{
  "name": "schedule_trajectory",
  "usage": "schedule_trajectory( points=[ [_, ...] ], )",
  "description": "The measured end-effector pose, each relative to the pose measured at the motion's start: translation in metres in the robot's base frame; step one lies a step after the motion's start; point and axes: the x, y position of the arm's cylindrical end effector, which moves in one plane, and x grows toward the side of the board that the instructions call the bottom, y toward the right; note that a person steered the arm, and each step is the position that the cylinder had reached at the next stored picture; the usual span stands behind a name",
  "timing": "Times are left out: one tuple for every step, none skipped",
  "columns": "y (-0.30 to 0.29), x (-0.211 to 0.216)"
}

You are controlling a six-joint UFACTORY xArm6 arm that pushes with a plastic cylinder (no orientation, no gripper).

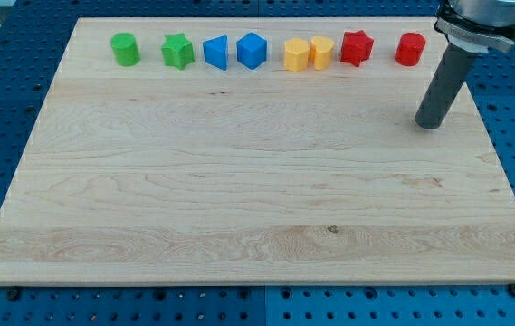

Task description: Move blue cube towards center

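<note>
You have the wooden board (257, 208) filling most of the view, bare across its middle and bottom, with 8 blocks lined up in 1 row along the view's top edge. The arm's housing is cut off at the view's top right, so you see only the dark rod coming down to my tip (429, 125), which rests on the board at the view's right, below the red cylinder (410, 49) and well apart from every block. There is no hand to open or close here; the rod ends bare and touches nothing. Your target, the blue cube (252, 50), sits in that top row, just beside the blue triangular block (215, 52) on its left, with a gap to the yellow block (296, 54) on its right. I judge the task at its very start: the approach is not yet made. The next move calls for bringing my tip round to the cube's far side, between it and the board's top edge, then pushing down the view toward the middle. That gap looks narrow, and you cannot tell from here whether the rod fits without nudging a neighbour. The 2 yellow blocks touch, so their shapes are hard to make out.
</note>
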Motion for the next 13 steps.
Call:
schedule_trajectory(
  points=[
    [0.012, 0.000],
    [0.064, -0.005],
    [0.107, -0.039],
    [0.118, -0.089],
    [0.117, -0.146],
    [0.072, -0.187],
    [-0.024, -0.188],
    [-0.111, -0.188],
    [-0.189, -0.186],
    [-0.223, -0.180],
    [-0.226, -0.174],
    [-0.247, -0.152],
    [-0.253, -0.135]
  ],
)
